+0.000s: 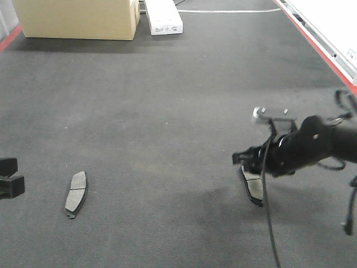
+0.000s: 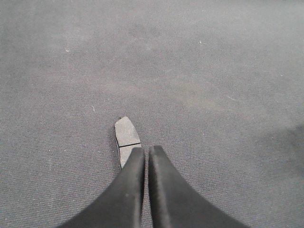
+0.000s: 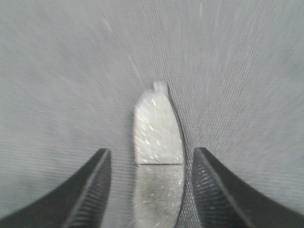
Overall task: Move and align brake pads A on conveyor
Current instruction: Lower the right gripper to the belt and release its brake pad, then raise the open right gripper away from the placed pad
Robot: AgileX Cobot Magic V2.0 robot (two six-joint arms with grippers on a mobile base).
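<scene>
Right gripper [image 3: 151, 153], fingers spread astride the brake pad [image 3: 156, 126], should drop square onto its long edges — left gripper [image 2: 146, 154], at nine o'clock, pressed together.

open conveyor [image 1: 167, 111], boxes [image 1: 78, 19] far back

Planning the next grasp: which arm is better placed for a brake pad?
Right. The right gripper is open, straddling a grey curved brake pad on the dark felt conveyor. The left gripper is shut, the other pad ahead of its tips.
</scene>
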